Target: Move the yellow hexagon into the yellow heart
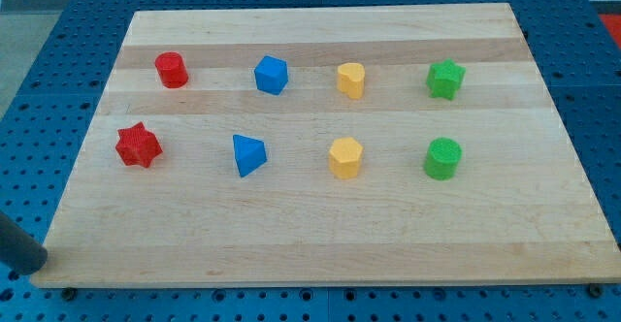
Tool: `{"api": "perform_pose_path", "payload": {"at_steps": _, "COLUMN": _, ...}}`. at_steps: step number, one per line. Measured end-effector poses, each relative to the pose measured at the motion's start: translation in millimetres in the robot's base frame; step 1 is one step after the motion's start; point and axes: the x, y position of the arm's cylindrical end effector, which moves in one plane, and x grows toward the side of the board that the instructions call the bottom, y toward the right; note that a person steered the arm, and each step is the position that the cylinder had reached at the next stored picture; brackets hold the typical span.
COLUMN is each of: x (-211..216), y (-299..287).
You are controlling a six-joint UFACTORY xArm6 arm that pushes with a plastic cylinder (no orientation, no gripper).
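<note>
The yellow hexagon (344, 157) sits on the wooden board a little right of centre, in the lower row. The yellow heart (351, 80) sits in the upper row, directly above the hexagon with a clear gap between them. My rod shows as a dark shape at the view's bottom left; my tip (29, 267) rests just off the board's lower left corner, far left of both yellow blocks and touching no block.
Wooden board (320, 235) on a blue pegboard table. Upper row: red cylinder (172, 70), blue block (272, 75), green star (445, 79). Lower row: red star (138, 144), blue triangle (248, 154), green cylinder (443, 158).
</note>
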Motion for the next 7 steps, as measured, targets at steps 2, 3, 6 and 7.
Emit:
{"api": "perform_pose_path", "payload": {"at_steps": 2, "x": -8, "y": -1}}
{"api": "perform_pose_path", "payload": {"at_steps": 3, "x": -18, "y": -1}}
{"api": "perform_pose_path", "payload": {"at_steps": 6, "x": -53, "y": 7}}
{"api": "perform_pose_path", "payload": {"at_steps": 7, "x": -53, "y": 77}}
